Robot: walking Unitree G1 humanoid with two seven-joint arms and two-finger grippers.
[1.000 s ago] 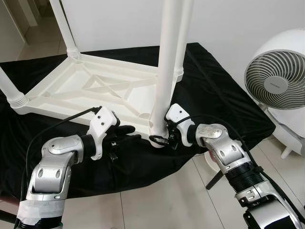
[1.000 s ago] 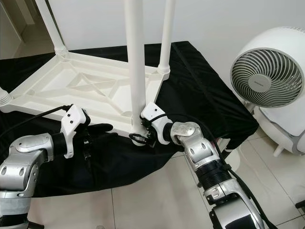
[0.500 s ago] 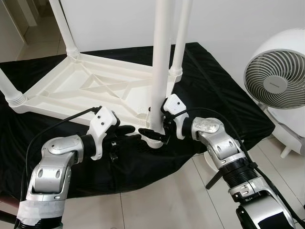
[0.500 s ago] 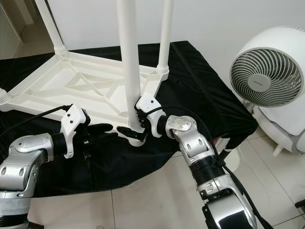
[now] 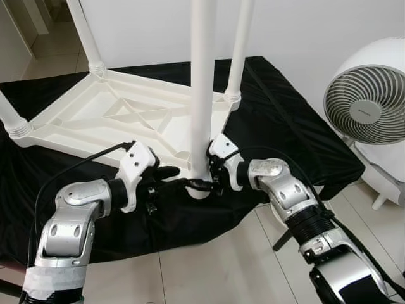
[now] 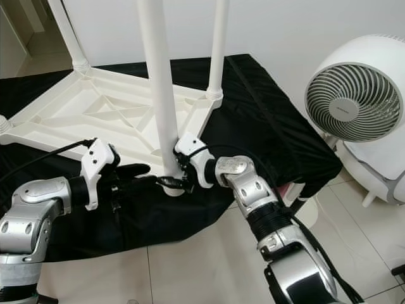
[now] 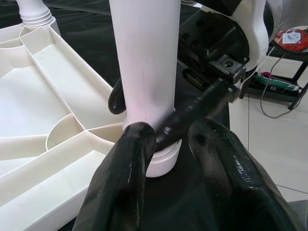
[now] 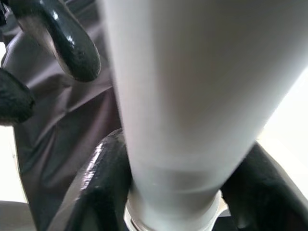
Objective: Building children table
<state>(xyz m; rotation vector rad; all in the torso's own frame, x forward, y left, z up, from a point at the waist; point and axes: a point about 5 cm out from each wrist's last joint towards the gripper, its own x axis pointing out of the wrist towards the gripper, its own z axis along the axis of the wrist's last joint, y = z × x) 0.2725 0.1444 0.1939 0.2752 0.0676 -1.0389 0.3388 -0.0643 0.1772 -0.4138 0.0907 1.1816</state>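
Right hand point(image 5: 201, 184) clamps upright leg point(image 5: 201, 95) at upturned table's point(image 5: 95, 117) corner; left hand point(image 5: 166, 180), open, just beside.

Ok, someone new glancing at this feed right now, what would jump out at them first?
The upturned white table on the black cloth, three legs already standing up from its corners. At its near corner the right gripper is clamped round the base of the fourth leg, with the left gripper open beside it. A big white fan stands at right.

white table leg point(image 8: 192, 96) | right gripper point(image 8: 178, 192) fingers clasp it | black cloth point(image 8: 57, 125)
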